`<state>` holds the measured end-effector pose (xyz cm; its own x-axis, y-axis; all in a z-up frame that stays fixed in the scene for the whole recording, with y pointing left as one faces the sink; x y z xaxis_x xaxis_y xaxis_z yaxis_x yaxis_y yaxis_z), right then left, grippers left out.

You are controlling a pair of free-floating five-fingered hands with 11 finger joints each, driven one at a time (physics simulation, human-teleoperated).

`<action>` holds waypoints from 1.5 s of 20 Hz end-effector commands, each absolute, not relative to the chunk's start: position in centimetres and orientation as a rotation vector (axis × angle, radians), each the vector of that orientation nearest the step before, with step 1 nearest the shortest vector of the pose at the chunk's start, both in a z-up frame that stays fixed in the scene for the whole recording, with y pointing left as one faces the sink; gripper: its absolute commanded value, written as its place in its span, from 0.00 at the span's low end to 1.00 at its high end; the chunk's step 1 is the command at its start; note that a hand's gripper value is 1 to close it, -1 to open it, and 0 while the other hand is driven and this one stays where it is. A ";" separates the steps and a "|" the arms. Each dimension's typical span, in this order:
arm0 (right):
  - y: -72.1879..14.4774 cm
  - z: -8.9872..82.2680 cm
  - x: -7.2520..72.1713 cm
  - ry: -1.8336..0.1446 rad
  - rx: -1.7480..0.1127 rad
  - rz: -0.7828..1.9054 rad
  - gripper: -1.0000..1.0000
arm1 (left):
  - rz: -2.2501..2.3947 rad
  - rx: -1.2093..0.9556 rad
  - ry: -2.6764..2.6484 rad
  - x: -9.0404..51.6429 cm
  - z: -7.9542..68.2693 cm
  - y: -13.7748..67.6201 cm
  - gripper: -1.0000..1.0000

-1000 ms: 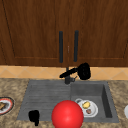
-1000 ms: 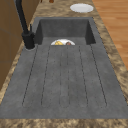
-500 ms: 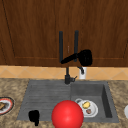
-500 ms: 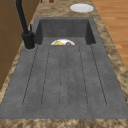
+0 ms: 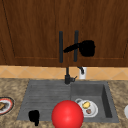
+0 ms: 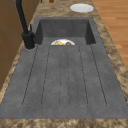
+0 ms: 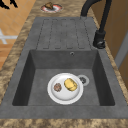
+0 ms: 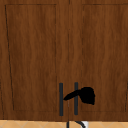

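Dark wood wall cabinet doors (image 5: 35, 30) fill the wall behind the grey composite sink (image 5: 105, 100), which is set into a speckled granite counter (image 5: 10, 87). Working left to right, note the rimmed plate of food (image 5: 5, 105) on the counter, then your left hand (image 5: 34, 116) idle above the ribbed drainboard (image 6: 65, 80); you cannot tell its finger state. A glossy red sphere (image 5: 67, 115) sits at the front edge. A white plate (image 7: 65, 88) carrying a yellow piece and a brown piece lies flat in the basin beside the drain. Your right hand (image 5: 86, 48) is raised at the right-hand cabinet door handle (image 5: 76, 46), a slim vertical bar, with fingers extended leftward across it, evidently to grasp it; whether they curl round it cannot be determined.
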<state>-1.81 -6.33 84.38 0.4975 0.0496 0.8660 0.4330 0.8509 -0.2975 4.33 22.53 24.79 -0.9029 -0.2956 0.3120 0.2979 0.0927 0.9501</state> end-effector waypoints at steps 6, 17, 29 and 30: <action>-6.4 84.8 0.6 -1.094 -0.511 -0.445 0.00 | -1.862 -0.002 -1.951 4.3 24.8 22.5 0.50; -6.5 83.8 3.0 -1.174 -0.594 -0.518 0.00 | -1.862 -0.002 -1.951 4.3 24.8 22.5 0.50; -6.4 82.7 4.5 -1.212 -0.663 -0.621 0.00 | -1.862 -0.002 -1.951 4.3 24.8 22.5 0.50; -6.3 82.0 3.9 -1.218 -0.684 -0.619 0.00 | -1.862 -0.002 -1.951 4.3 24.8 22.5 0.50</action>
